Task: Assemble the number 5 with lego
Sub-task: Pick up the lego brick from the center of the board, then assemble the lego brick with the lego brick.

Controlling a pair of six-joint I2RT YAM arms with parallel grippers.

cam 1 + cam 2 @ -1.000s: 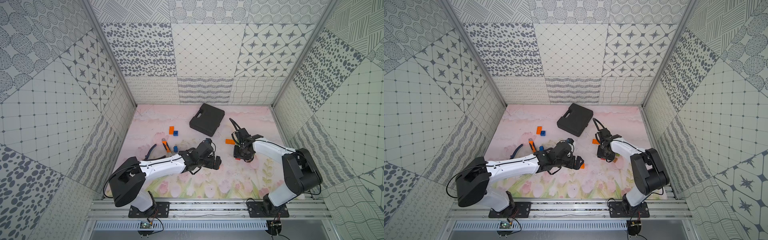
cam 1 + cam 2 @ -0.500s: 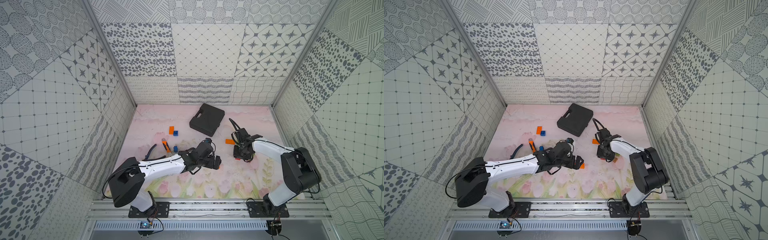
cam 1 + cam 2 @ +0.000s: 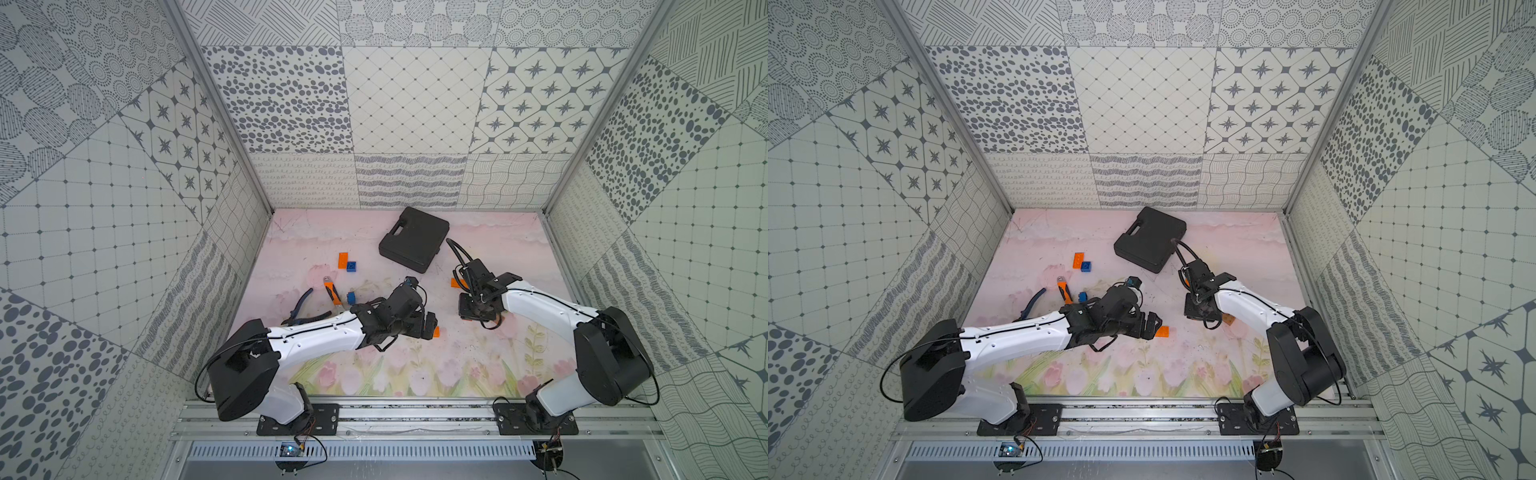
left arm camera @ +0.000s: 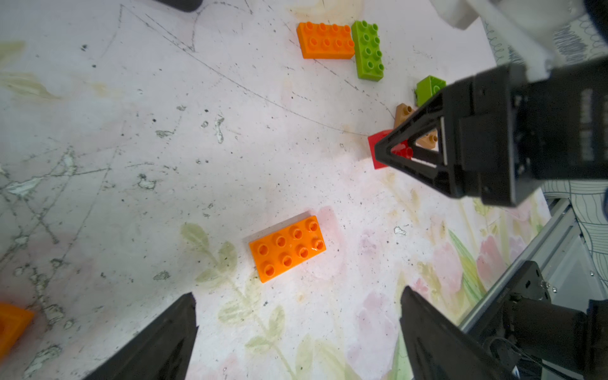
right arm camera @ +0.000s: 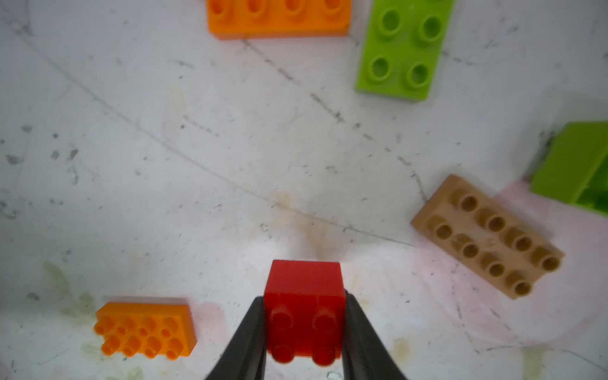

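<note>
My right end effector (image 5: 304,297) is pinching a short square red plastic brick (image 5: 304,283) between its two black fingers (image 5: 253,329), one pressed to each side, with the studs turned toward my wrist camera. I cannot tell whether the brick is clear of the pink flowered worktop (image 3: 415,365). Near it a long brown studded brick (image 5: 487,235) lies flat with studs up, and just past that a short lime-green brick (image 5: 575,164) is tipped on its side. Farther off, a long orange brick (image 5: 278,18) and a long lime-green brick (image 5: 404,49) lie just beside each other at a right angle. My left end effector (image 4: 297,292) is spread wide and holds nothing. A second long orange brick (image 4: 288,248) lies flat on the worktop just ahead of the gap between its fingers, touching neither. In both top views, well apart from this cluster toward my left, a third orange brick (image 3: 343,259) lies just beside a short blue square brick (image 3: 351,267). Another blue brick (image 3: 352,297) lies just beside an orange-handled tool (image 3: 332,291), and a black plastic case (image 3: 413,239) sits near the back wall.
</note>
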